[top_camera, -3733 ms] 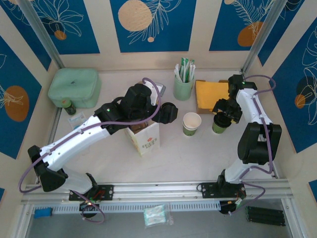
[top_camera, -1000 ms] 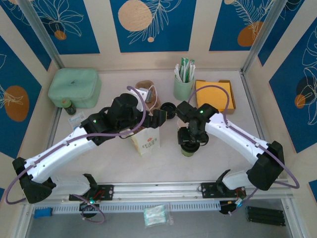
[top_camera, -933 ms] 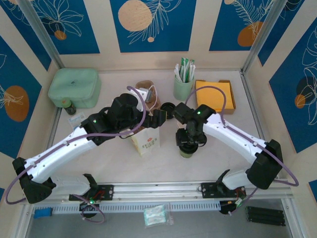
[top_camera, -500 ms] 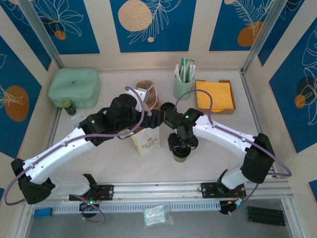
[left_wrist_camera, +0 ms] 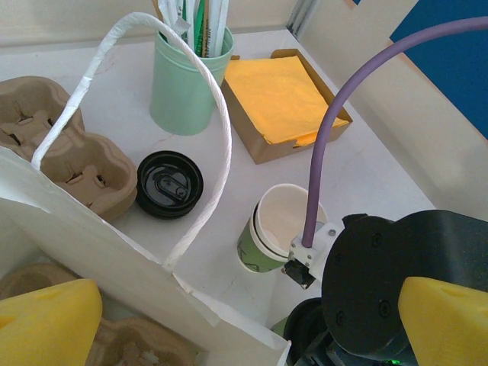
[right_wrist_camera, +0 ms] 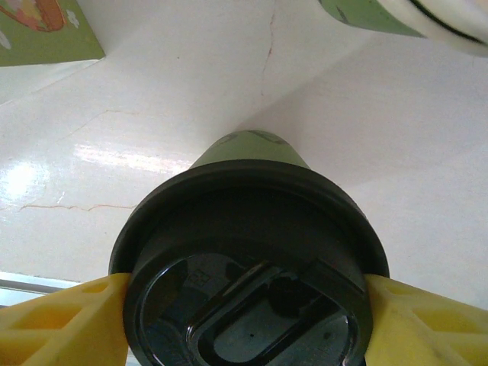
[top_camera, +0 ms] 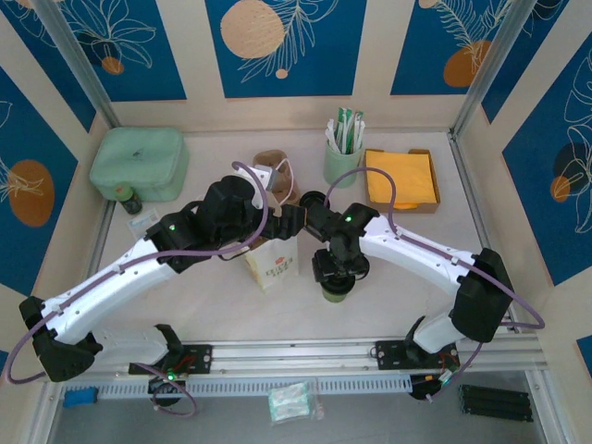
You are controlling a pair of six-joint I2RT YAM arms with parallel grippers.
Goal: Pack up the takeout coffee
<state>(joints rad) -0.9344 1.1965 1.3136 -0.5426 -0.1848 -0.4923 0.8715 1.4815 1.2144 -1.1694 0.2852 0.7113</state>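
The takeout coffee, a green-banded paper cup under a black lid, sits between the yellow fingers of my right gripper, which is shut on the lid's rim. From above, the cup hangs just right of the white paper bag, with the right gripper over it. My left gripper is open at the bag's mouth, its yellow fingers spread wide across the bag's top edge. One bag handle arches up in the left wrist view.
A lidless paper cup and a loose black lid lie just behind the bag. Further back are a mint cup of sachets, a box of orange napkins, a brown cup carrier and a mint-green case.
My right arm has carried the lidded cup from the right side leftward to beside the bag, then almost stopped. The left arm has shifted a little to the left and is now still at the bag's mouth.
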